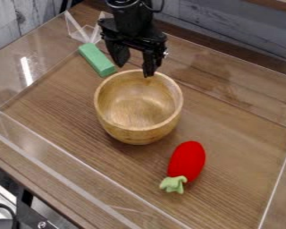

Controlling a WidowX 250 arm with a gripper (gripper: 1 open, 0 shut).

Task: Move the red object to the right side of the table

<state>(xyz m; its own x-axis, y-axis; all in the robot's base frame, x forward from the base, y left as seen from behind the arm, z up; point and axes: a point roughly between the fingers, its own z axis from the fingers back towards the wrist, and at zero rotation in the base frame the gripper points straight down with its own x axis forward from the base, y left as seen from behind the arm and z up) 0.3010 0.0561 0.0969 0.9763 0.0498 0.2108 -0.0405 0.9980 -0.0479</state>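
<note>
The red object [186, 162] is a small oval toy fruit with a pale green stem end, lying on the table [235, 125] at the front right. My black gripper [131, 62] hangs over the far rim of the wooden bowl [138, 106], pointing down, its fingers spread open with nothing between them. It is well apart from the red object, which lies in front of the bowl and to its right.
A green rectangular block [96, 59] lies to the left of the gripper near the back. Low clear acrylic walls [26, 67] edge the tabletop. Bare wood shows to the right of the bowl and behind the red object.
</note>
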